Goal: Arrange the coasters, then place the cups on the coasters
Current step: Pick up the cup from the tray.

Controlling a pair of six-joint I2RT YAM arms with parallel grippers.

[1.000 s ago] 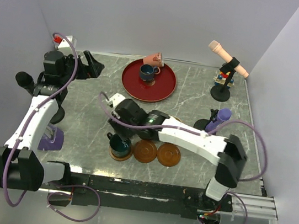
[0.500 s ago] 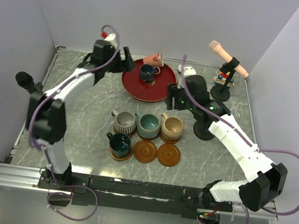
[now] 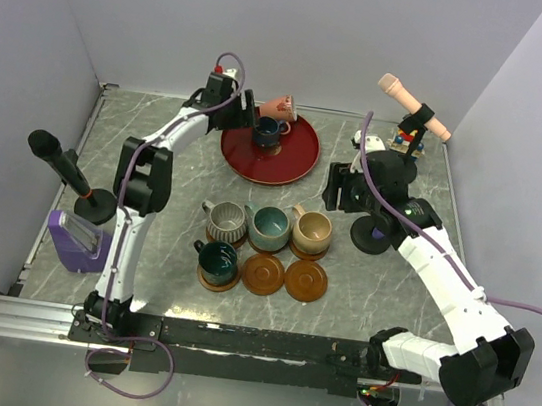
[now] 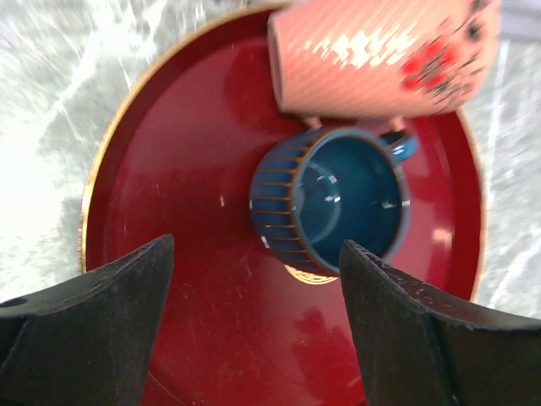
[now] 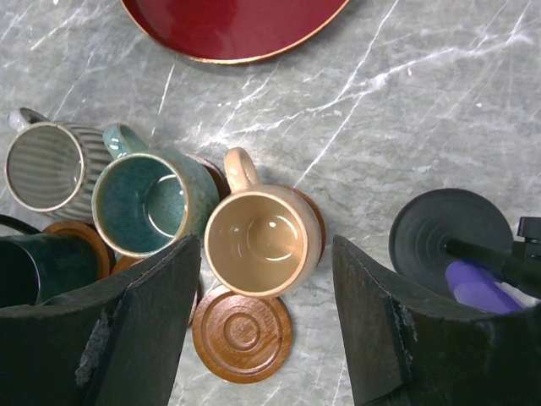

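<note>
Hovering with its fingers spread wide, the left gripper (image 4: 256, 254) frames the dark blue cup (image 4: 347, 199) from above, with a gap showing only on the left side and nothing clamped. That cup stands upright on the glossy red plate (image 4: 169, 169), and the terracotta-pink cup (image 4: 372, 55) lies on its side at the plate's upper edge, touching the blue one's rim. The right gripper (image 5: 264, 245) is also parted and empty, poised above the beige cup (image 5: 262, 241) in the centre of its wrist view. Left of the beige cup in the same row sit the teal cup (image 5: 144, 203) and the grey ribbed cup (image 5: 46, 169), each on a coaster, and the dark green cup (image 5: 21, 271) rests on another coaster at the lower left. Two bare coasters (image 3: 263, 274) (image 3: 306, 280) lie side by side below the teal and beige cups. The purple microphone (image 5: 473, 283) on its black base is at the right edge.
</note>
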